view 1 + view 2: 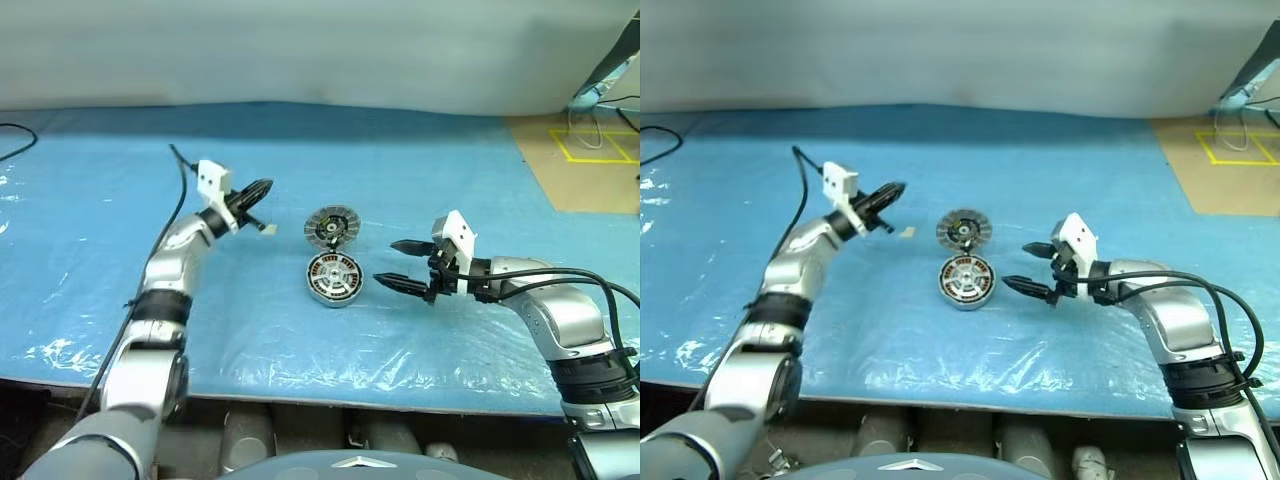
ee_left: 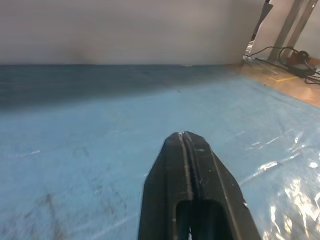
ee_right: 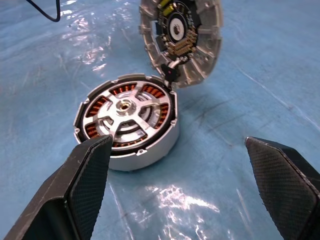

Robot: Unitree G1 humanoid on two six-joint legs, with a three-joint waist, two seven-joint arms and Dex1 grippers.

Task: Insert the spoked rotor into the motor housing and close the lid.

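Note:
The motor housing (image 1: 333, 279) lies on the blue sheet at the table's middle, copper windings showing around its ring. The spoked rotor (image 3: 123, 108) sits inside it, silver hub facing up. The lid (image 1: 331, 227) stands tilted just behind the housing, its lower edge at the housing's rim (image 3: 150, 150) and its radially patterned face (image 3: 207, 45) turned towards me. My right gripper (image 1: 387, 263) hovers open just right of the housing, holding nothing, fingers pointing at it. Up and to the left of the lid, my left gripper (image 1: 264, 188) is raised off the table, shut on nothing (image 2: 184, 135).
A blue plastic-covered sheet (image 1: 450, 170) covers the table up to a pale back wall. A small white scrap (image 1: 268, 228) lies below the left gripper. A brown floor patch with yellow tape (image 1: 590, 150) is at the far right. A black cable (image 1: 15, 140) lies at the far left.

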